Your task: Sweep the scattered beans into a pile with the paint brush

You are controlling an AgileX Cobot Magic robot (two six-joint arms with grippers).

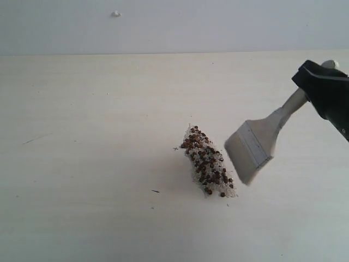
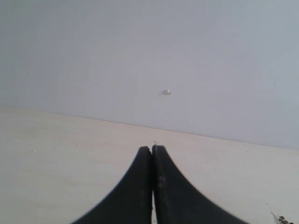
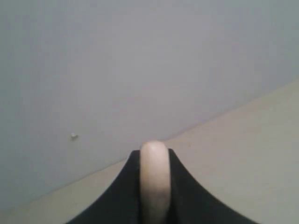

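The beans (image 1: 207, 164) lie in one long narrow pile mixed with whitish grit, near the middle of the pale table (image 1: 82, 136). The paint brush (image 1: 253, 144) hangs tilted just to the right of the pile, bristles down and a small gap away from the beans. My right gripper (image 1: 310, 76) is shut on its wooden handle; the right wrist view shows the handle's rounded end (image 3: 154, 177) between the fingers of that gripper (image 3: 154, 154). My left gripper (image 2: 152, 149) is shut and holds nothing. It is out of the exterior view. A few beans (image 2: 280, 218) show at the corner of the left wrist view.
A pale wall rises behind the table's back edge, with a small white knob (image 1: 115, 13) on it. A few thin dark marks (image 1: 155, 191) lie on the tabletop left of the pile.
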